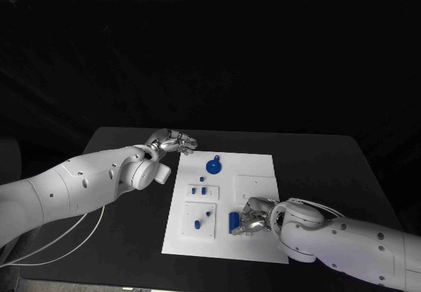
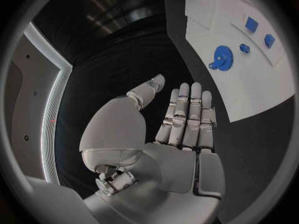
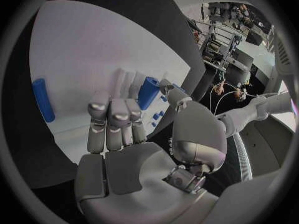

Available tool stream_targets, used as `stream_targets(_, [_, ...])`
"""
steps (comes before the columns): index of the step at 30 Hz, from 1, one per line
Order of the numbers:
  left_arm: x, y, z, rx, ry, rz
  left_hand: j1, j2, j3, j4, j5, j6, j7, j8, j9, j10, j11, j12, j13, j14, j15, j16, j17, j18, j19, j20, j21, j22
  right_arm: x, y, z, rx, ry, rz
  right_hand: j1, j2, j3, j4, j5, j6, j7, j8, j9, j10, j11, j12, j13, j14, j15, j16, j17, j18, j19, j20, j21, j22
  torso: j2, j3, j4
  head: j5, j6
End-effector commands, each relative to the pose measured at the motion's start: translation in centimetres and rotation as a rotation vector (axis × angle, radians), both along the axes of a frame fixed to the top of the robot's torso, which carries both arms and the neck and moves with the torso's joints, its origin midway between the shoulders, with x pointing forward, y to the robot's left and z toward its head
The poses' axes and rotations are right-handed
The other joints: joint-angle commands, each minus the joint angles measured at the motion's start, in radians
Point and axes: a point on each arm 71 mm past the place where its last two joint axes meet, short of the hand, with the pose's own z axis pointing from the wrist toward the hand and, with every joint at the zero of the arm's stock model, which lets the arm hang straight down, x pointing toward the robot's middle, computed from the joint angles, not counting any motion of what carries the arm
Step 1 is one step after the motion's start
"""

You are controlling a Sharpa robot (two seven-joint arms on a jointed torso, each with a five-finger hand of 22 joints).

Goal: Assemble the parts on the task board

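The white task board (image 1: 250, 243) lies mid-table. My right hand (image 1: 254, 216) rests low over its near part. In the right wrist view, the right hand (image 3: 124, 129) holds nothing; a blue peg (image 3: 148, 92) shows beyond its fingers. Another blue bar (image 3: 42, 99) lies flat on the board (image 3: 93, 45). A blue piece (image 1: 234, 221) shows just left of the right hand. A blue gear (image 1: 214, 165) sits at the board's far end. My left hand (image 1: 173, 142) hovers off the far left corner; the left hand (image 2: 181, 119) is flat, fingers straight, holding nothing.
Small blue parts (image 1: 200, 191) stand in a raised block on the board's left side, with others (image 1: 202, 220) in a second block nearer me. The gear (image 2: 222, 57) and small parts (image 2: 251, 23) lie ahead of the left hand. Black table (image 1: 325, 164) surrounds the board.
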Motion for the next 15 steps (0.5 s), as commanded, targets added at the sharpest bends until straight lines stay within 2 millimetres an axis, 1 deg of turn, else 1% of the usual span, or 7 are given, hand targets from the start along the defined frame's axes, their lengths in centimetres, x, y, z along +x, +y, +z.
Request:
stream_targets(1, [0.0, -0.2, 0.1, -0.004, -0.001, -0.017, -0.006, 0.000, -0.003, 0.001, -0.003, -0.007, -0.001, 0.005, -0.001, -0.006, 0.000, -0.003, -0.001, 0.003, 0.004, -0.007, 0.001, -0.003, -0.001, 0.003, -0.004, 0.001, -0.1, -1.3, -0.8, -0.024, 0.075, -0.037, 0.014, -0.027, 0.008, -0.010, -0.004, 0.005, 0.003, 0.000, 0.002, 0.005, -0.002, 0.003, 0.001, 0.002, -0.007, -0.004, 0.002, 0.070, 0.005, -0.001, -0.001, 0.012, 0.000, 0.0002, -0.0006, 0.000, -0.001])
stream_targets(2, [0.0, -0.2, 0.1, -0.004, 0.000, -0.017, -0.006, 0.000, -0.003, 0.001, -0.003, -0.007, -0.001, 0.005, -0.001, -0.006, 0.000, -0.003, -0.001, 0.003, 0.004, -0.007, 0.002, -0.003, -0.001, 0.003, -0.004, 0.001, -0.2, -1.4, -0.8, -0.018, 0.091, -0.043, 0.022, -0.039, 0.007, -0.019, -0.004, 0.003, 0.003, -0.001, 0.002, 0.002, -0.002, 0.001, 0.000, 0.002, -0.007, -0.004, 0.002, 0.070, 0.004, -0.001, -0.001, 0.013, -0.001, 0.0002, -0.0007, 0.000, -0.001])
stream_targets(4, [0.0, -0.1, 0.1, -0.003, 0.000, -0.017, -0.006, 0.000, -0.003, 0.000, -0.003, -0.007, -0.001, 0.005, -0.001, -0.006, 0.000, -0.003, -0.001, 0.003, 0.004, -0.007, 0.002, -0.003, -0.001, 0.003, -0.005, 0.001, -0.4, -1.8, -0.9, 0.008, 0.126, -0.064, 0.028, -0.051, -0.001, -0.031, -0.004, 0.002, 0.004, -0.002, 0.003, -0.001, -0.001, -0.001, -0.001, 0.001, -0.006, -0.004, 0.003, 0.070, 0.003, -0.001, 0.000, 0.014, 0.000, 0.0001, -0.0004, 0.001, -0.001])
stream_targets(5, [0.0, -0.1, 0.1, -0.002, 0.000, -0.016, -0.006, 0.000, -0.003, 0.000, -0.003, -0.007, -0.001, 0.005, -0.001, -0.006, 0.000, -0.003, -0.001, 0.003, 0.004, -0.007, 0.002, -0.003, -0.002, 0.003, -0.005, 0.001, -0.5, -1.9, -0.9, 0.016, 0.139, -0.070, 0.023, -0.055, -0.015, -0.038, -0.004, 0.000, 0.005, -0.003, 0.003, -0.002, 0.000, -0.001, -0.001, 0.001, -0.005, -0.005, 0.003, 0.070, 0.001, 0.000, 0.001, 0.015, 0.000, 0.0001, -0.0004, 0.001, -0.001])
stream_targets(8, [0.0, 0.0, 0.1, -0.002, 0.000, -0.015, -0.005, 0.000, -0.003, 0.000, -0.003, -0.007, -0.001, 0.005, -0.001, -0.006, 0.000, -0.003, -0.001, 0.003, 0.004, -0.007, 0.002, -0.003, -0.002, 0.003, -0.005, 0.002, -0.7, -2.2, -0.9, 0.037, 0.160, -0.081, -0.004, -0.043, -0.087, -0.072, -0.004, -0.003, 0.005, -0.004, 0.006, -0.007, 0.000, -0.003, 0.001, -0.002, -0.006, -0.005, 0.006, 0.070, -0.007, 0.000, 0.000, 0.016, 0.000, 0.0003, -0.0012, 0.001, -0.001])
stream_targets(9, [-0.1, 0.0, 0.1, -0.001, 0.000, -0.014, -0.006, 0.000, -0.004, 0.000, -0.003, -0.007, -0.001, 0.005, -0.001, -0.006, 0.000, -0.003, -0.001, 0.003, 0.004, -0.007, 0.003, -0.003, -0.002, 0.003, -0.005, 0.002, -0.7, -2.3, -0.9, 0.042, 0.164, -0.084, -0.011, -0.040, -0.101, -0.077, -0.004, -0.003, 0.004, -0.005, 0.007, -0.008, 0.000, -0.003, 0.001, -0.003, -0.006, -0.006, 0.006, 0.070, -0.009, 0.000, -0.001, 0.016, 0.000, 0.0006, -0.0016, 0.001, -0.001])
stream_targets(15, [0.0, 0.0, 0.1, -0.001, 0.001, -0.014, -0.007, -0.001, -0.004, 0.001, -0.003, -0.007, -0.001, 0.006, -0.001, -0.006, 0.000, -0.003, -0.002, 0.003, 0.004, -0.008, 0.004, -0.003, -0.002, 0.003, -0.005, 0.002, -0.8, -2.5, -0.8, 0.069, 0.175, -0.097, -0.024, -0.042, -0.126, -0.089, -0.003, -0.004, 0.004, -0.006, 0.008, -0.011, -0.001, -0.006, 0.001, -0.004, -0.007, -0.007, 0.007, 0.070, -0.012, -0.002, -0.004, 0.014, 0.000, 0.0018, -0.0005, 0.002, 0.000])
